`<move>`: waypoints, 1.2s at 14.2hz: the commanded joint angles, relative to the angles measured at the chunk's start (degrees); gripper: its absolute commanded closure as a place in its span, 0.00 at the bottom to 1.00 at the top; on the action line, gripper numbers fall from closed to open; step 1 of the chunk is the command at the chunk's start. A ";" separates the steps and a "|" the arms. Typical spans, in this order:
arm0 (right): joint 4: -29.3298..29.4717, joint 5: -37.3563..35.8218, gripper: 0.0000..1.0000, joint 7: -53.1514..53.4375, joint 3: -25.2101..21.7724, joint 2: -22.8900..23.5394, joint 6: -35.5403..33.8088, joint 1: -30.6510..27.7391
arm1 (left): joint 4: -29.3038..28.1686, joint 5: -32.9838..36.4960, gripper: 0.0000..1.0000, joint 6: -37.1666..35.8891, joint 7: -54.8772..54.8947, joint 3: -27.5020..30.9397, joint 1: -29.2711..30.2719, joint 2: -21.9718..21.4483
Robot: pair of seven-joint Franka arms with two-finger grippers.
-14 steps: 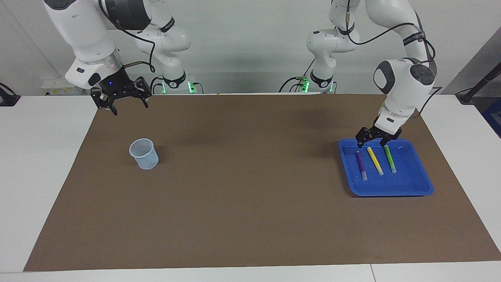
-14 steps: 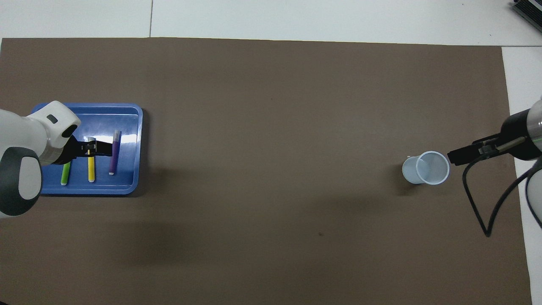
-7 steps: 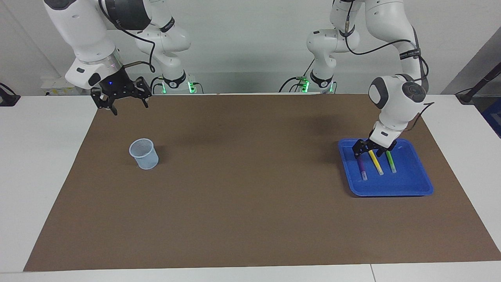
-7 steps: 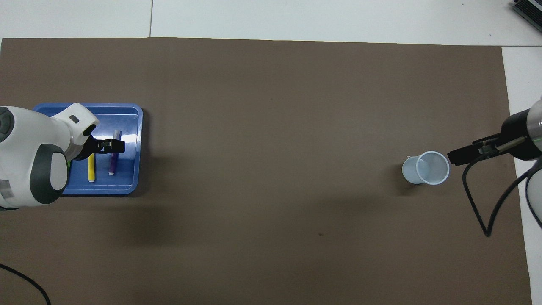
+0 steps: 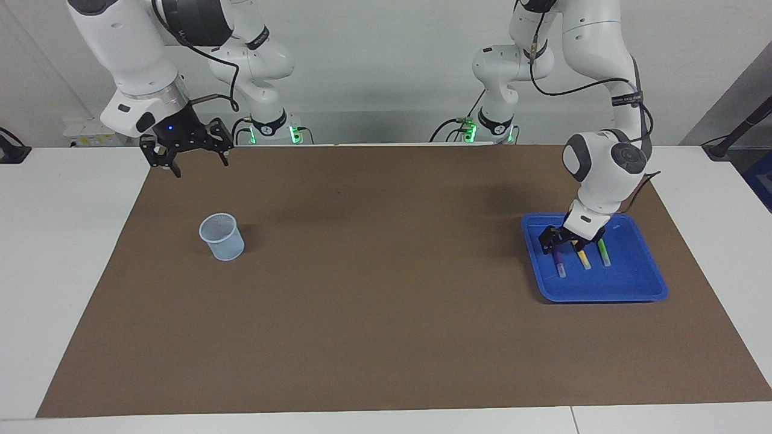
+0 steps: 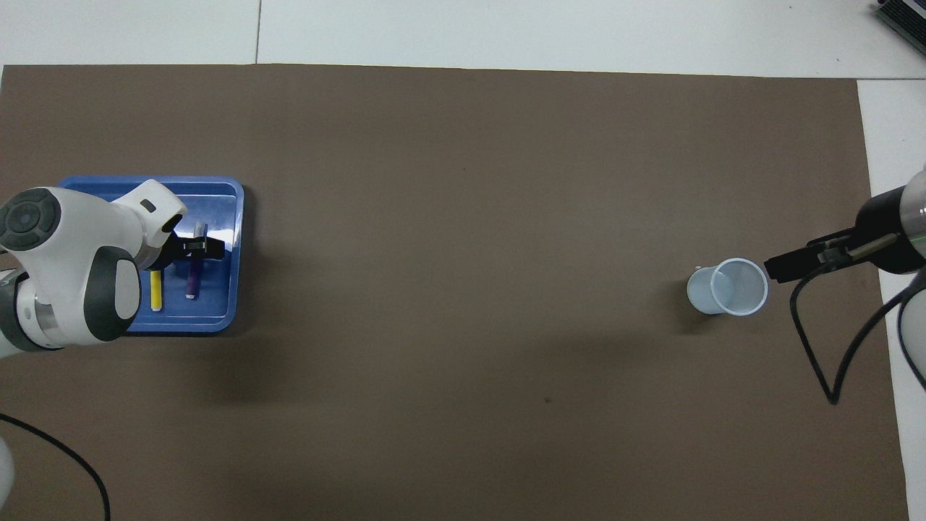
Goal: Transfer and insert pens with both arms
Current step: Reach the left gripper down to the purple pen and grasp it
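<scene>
Three pens lie side by side in the blue tray (image 5: 603, 294): purple (image 5: 560, 265), yellow (image 5: 584, 261) and green (image 5: 604, 254). My left gripper (image 5: 559, 242) is down in the tray, open, its fingers either side of the purple pen's middle. Seen from overhead, the left gripper (image 6: 194, 247) covers part of the purple pen (image 6: 192, 280); the yellow pen (image 6: 155, 290) shows beside it and the arm hides the green one. My right gripper (image 5: 192, 160) waits open in the air at the right arm's end of the table.
A translucent cup (image 5: 222, 237) stands upright on the brown mat (image 5: 374, 289) toward the right arm's end, also visible in the overhead view as the cup (image 6: 727, 287) beside the right gripper (image 6: 780, 268). The tray (image 6: 217, 322) sits at the left arm's end.
The left gripper has come down into the tray and shifted from over the yellow pen to the purple pen, its fingers narrowing slightly. The right arm has not moved.
</scene>
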 commanded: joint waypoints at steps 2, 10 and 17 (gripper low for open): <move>-0.34 -0.48 0.00 -0.09 0.00 -0.73 -0.58 -0.13 | -0.08 -0.25 0.27 1.31 0.90 0.26 -0.41 0.04; -0.34 -0.48 0.00 -0.09 0.00 -0.72 -0.58 -0.13 | -0.16 -0.34 1.00 2.28 0.90 0.43 -0.85 0.31; -0.34 -0.48 0.00 -0.09 0.00 -0.72 -0.75 -0.05 | 1.85 -0.51 1.00 -2.19 0.28 0.43 -0.50 0.13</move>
